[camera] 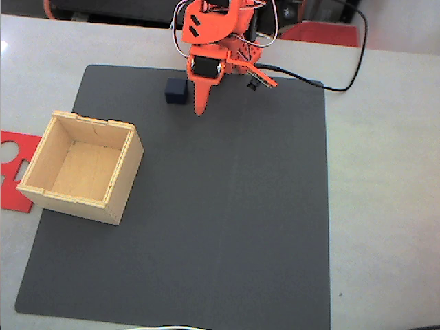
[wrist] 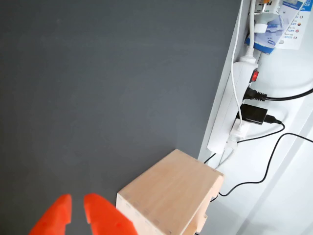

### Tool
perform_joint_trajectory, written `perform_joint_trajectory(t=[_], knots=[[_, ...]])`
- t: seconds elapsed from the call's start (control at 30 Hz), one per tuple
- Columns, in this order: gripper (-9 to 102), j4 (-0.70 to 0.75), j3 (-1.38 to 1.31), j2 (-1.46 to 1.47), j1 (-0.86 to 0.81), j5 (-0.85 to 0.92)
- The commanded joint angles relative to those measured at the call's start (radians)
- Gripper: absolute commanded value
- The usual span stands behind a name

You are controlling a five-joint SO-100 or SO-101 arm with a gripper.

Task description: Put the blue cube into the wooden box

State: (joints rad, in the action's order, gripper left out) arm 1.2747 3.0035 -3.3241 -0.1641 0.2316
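In the fixed view, the wooden box (camera: 81, 167) sits at the left edge of the dark mat (camera: 227, 227) on the counter (camera: 385, 172). Farther right, near the mat's far edge, the blue cube (camera: 176, 90) lies just left of my tool (camera: 201, 110), untouched. My fingers (wrist: 100, 213) are nearly together, gripping nothing.

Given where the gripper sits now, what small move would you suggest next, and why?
Probably open the gripper and shift it left in the fixed view: its tips look nearly closed and sit just right of the blue cube, which rests ungrasped on the mat, apart from the wooden box.
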Motion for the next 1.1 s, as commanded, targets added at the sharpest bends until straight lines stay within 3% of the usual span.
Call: perform_joint_trajectory(t=[0.0,0.27,0.37,0.5,0.6,0.63,0.93,1.07], knots=[[3,-0.006,-0.006,-0.014,0.006,0.002],[13,-0.003,-0.072,-0.002,0.008,0.041],[16,-0.04,-0.307,0.265,0.002,0.064],[17,0.207,-1.029,0.853,0.0,0.018],[17,0.517,-1.517,1.077,-0.003,0.015],[16,0.534,-1.554,1.066,-0.006,0.012],[18,0.534,-1.223,0.897,-0.156,0.1],[19,0.532,-1.15,0.836,-0.302,0.201]])
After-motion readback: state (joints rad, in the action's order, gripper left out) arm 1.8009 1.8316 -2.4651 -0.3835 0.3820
